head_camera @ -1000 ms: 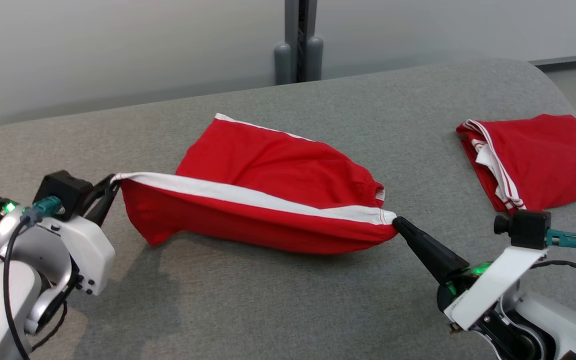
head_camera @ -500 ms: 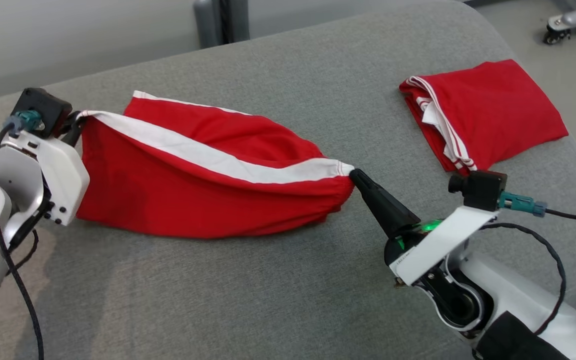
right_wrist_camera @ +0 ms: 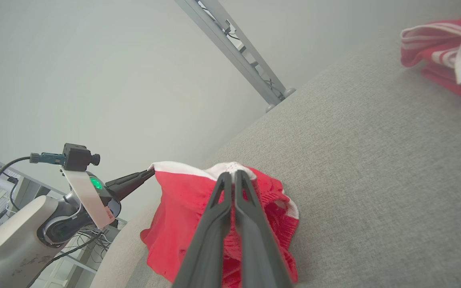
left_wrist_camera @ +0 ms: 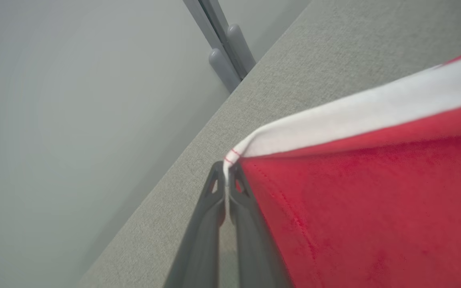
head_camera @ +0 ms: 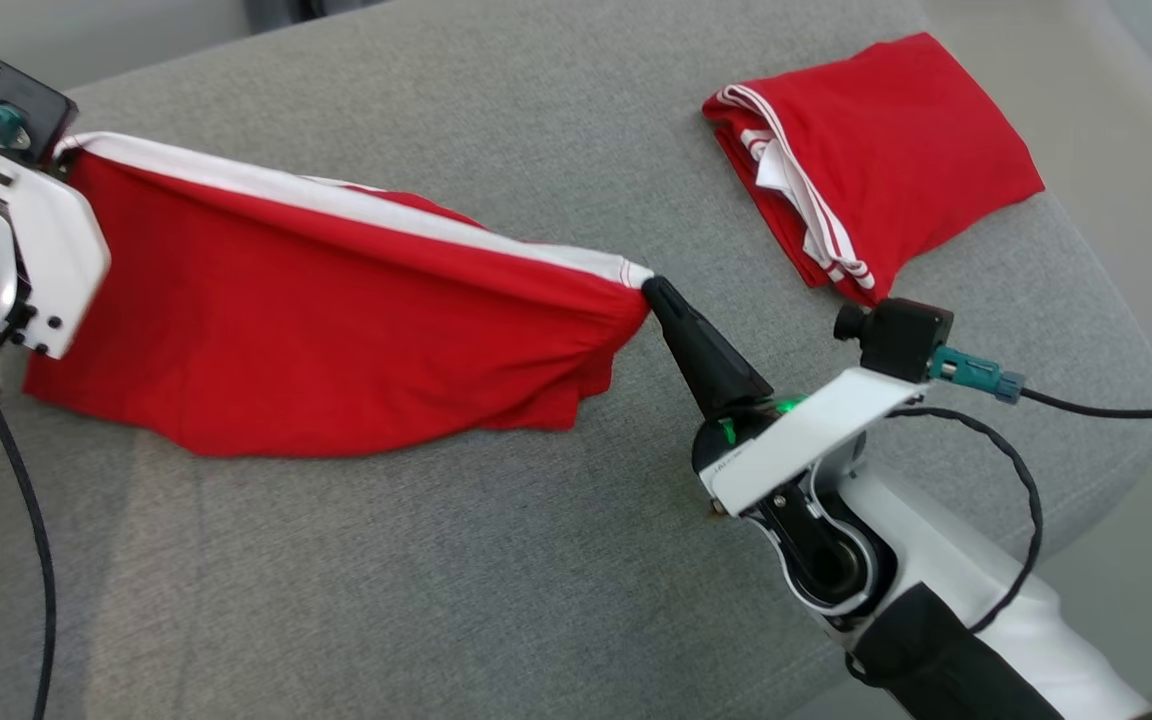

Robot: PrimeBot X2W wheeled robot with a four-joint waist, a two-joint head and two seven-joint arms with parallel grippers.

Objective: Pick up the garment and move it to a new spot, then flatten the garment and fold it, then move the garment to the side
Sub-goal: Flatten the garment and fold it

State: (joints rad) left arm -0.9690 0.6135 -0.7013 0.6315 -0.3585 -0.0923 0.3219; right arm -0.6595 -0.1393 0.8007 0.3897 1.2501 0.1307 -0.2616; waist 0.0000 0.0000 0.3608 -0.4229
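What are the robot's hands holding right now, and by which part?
Both hold the red garment by its white band: the left hand pinches one end corner, the right hand the opposite end, cloth stretched between them.

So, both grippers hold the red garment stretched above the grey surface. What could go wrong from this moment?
1. The left gripper and the right gripper each pinch only a thin corner of the white band, so the garment may slip out under tension.
2. Its lower edge seems to rest on the grey surface and could bunch if dragged.
3. The folded garment lies close to the right gripper; a wide sweep could disturb it.
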